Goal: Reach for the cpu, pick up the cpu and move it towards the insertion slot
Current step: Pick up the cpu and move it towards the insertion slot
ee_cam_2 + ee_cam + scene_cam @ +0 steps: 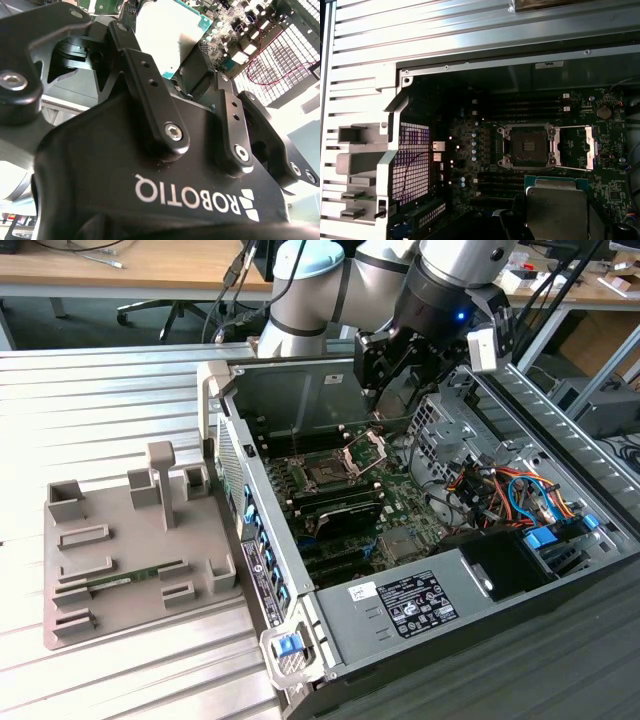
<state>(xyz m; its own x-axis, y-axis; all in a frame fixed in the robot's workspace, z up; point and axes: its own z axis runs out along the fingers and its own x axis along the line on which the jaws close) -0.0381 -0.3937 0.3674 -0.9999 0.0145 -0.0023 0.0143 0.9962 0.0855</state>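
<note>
Ribbed metal surface [120, 390] before office desks, bearing an open computer case [420, 540]; end effector [187, 80] clamped on silvery, green-edged cpu [555, 210] above the insertion slot [528, 146].

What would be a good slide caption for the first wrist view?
Robot hand holding the cpu above the motherboard, near the open insertion slot.

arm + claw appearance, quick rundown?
Arm: silver-grey tubes, pale blue joint caps, a black wrist section with a small blue light. Claw: matte black, with chunky linked fingers held by silver hex-socket screws, and white lettering on its body.
</note>
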